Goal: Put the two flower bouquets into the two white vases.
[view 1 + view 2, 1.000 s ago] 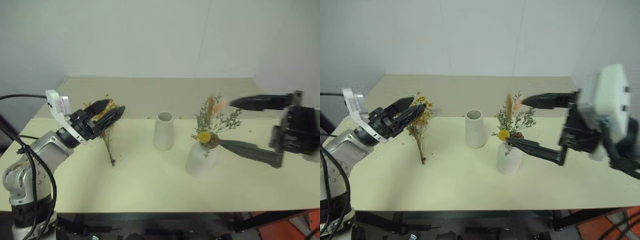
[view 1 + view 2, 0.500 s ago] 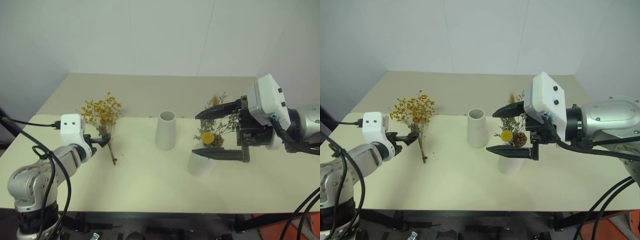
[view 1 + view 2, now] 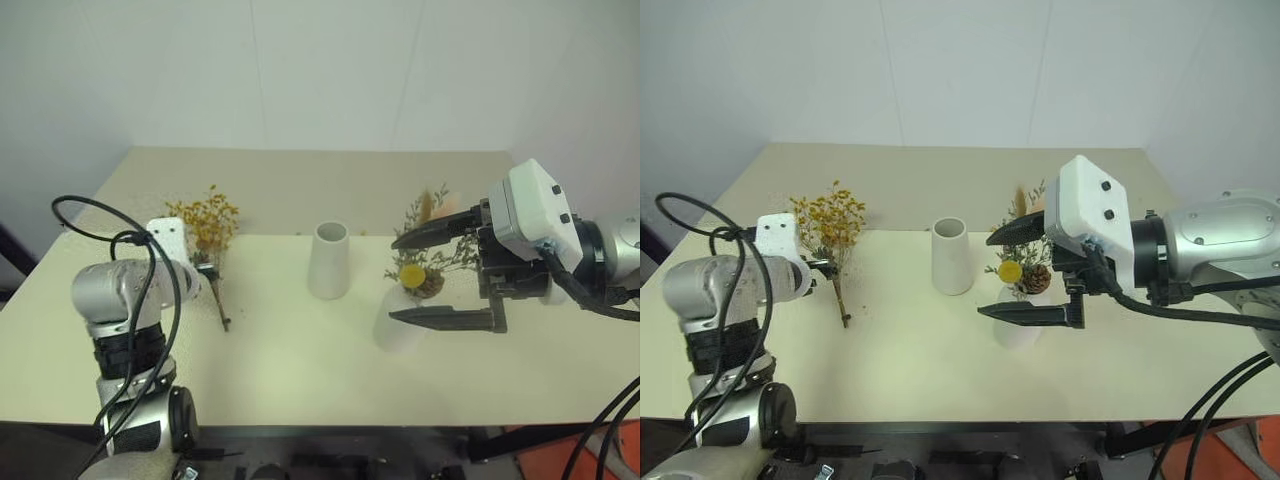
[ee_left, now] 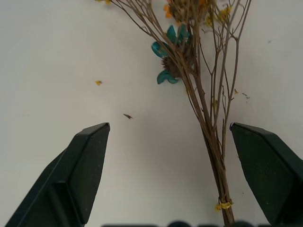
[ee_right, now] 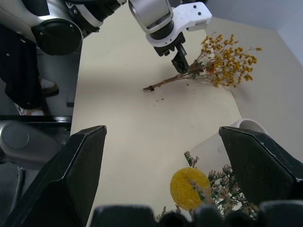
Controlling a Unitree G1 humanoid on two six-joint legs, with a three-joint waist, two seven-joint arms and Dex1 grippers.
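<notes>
The yellow-orange bouquet point(image 3: 208, 232) lies flat on the table, blossoms toward the wall and brown stems point(image 4: 208, 123) toward me. My left gripper point(image 4: 168, 127) hangs open just above those stems, one finger on each side, touching nothing. The grey-green bouquet point(image 3: 427, 250) with its yellow ball stands in the short round vase point(image 3: 398, 325). My right gripper point(image 3: 394, 279) is open wide beside it, the upper finger by the plumes and the lower finger in front of the vase. The tall cone vase point(image 3: 328, 262) stands empty in the middle.
A black cable point(image 3: 90, 210) loops over my left arm. Small flower crumbs point(image 4: 98, 82) dot the cream table point(image 3: 300, 370) near the lying bouquet. The table's front edge point(image 3: 320, 418) is close below, and a white wall rises behind.
My left gripper has dropped and tipped downward, from level with the yellow blossoms to just over the stems. The right gripper has shifted slightly and stays open by the short vase.
</notes>
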